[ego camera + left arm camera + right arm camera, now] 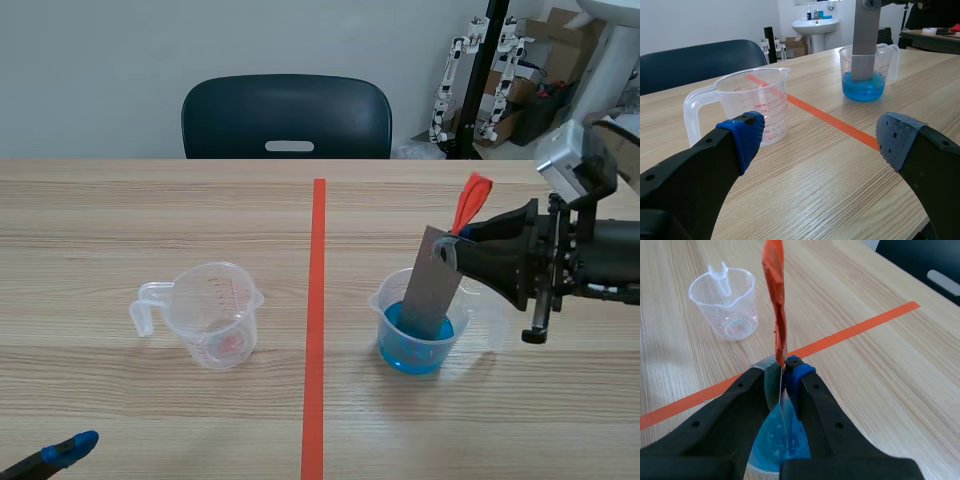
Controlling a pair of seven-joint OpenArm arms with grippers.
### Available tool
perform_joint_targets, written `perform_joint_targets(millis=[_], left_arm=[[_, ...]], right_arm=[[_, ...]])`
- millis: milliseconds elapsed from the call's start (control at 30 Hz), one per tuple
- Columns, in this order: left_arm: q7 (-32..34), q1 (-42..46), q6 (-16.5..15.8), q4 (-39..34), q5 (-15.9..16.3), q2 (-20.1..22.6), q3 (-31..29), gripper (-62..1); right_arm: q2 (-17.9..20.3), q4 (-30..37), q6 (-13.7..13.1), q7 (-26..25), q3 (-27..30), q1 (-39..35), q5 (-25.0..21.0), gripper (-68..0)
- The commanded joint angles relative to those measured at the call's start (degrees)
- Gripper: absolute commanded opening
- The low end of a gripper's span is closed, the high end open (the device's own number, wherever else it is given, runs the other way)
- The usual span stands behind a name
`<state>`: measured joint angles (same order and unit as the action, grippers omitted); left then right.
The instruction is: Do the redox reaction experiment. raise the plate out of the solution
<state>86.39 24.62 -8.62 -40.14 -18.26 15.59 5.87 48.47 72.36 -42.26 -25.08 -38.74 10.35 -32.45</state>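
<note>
In the beaker [386,303] on my right side of the table [120,200], the plate [432,290] is standing tilted, its lower end sitting in the blue solution [415,352] and its top leaning away toward my right arm. It is showing as a thin grey-brown strip, edge-on from my right wrist, so I am judging it to be light and stiff, a sheet that is not going to sag but could swivel between the pads if held at one small spot. The wet lower part is likely to be slick and dripping. The dry top edge is the place to hold.

My right claw [455,245] is closing on exactly that top edge, fingers nearly together with the plate pinched between them, just under the orange tag [472,200] that is sticking up above the pads. I am thinking the lift should follow the plate's own lean, since the plastic beaker looks light enough to tip if the strip drags on its rim.

Across the tape line [316,300], the empty measuring cup [215,315] is standing upright. My left claw [820,140] is waiting low near it, spread wide and holding nothing.
</note>
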Motion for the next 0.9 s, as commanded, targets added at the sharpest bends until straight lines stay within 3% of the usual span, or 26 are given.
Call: perform_joint_targets(millis=[0, 133, 300, 633, 733, 800, 867], left_arm=[[2.64, 2.19, -0.09, -1.86, 1.62, 1.73, 0.00, -13.4], [2.64, 5.53, -0.09, -5.05, 5.16, 5.42, 0.00, -13.4], [2.64, 10.86, -0.09, -10.16, 13.22, 12.41, 0.00, -13.4], [2.64, 16.61, -0.11, -19.19, 29.77, 31.47, 0.00, -13.9], [1.29, 16.11, -0.11, -20.37, 33.70, 37.31, -0.35, -24.1], [-0.68, 14.97, -0.33, -20.83, 34.18, 40.89, -0.83, -33.0], [-2.14, 12.92, -2.64, -20.83, 34.16, 44.04, -0.98, -40.3]], right_arm=[[1.25, 1.20, -0.46, -0.98, 0.35, 1.84, -1.07, -66.9], [2.05, 1.44, -0.46, -0.98, 0.81, 2.19, -1.51, -66.9], [3.67, 3.23, -0.46, -0.79, 0.96, 2.16, -3.10, -66.9], [8.70, 10.05, -0.46, 0.20, 0.96, 2.03, -6.75, -66.9], [9.68, 10.95, -0.46, 1.60, 0.96, 2.03, -9.84, -66.9], [10.27, 11.30, -0.46, 2.47, 0.96, 2.03, -11.61, -66.9], [10.78, 11.50, -0.46, 3.39, 0.96, 2.03, -13.14, -66.9]])
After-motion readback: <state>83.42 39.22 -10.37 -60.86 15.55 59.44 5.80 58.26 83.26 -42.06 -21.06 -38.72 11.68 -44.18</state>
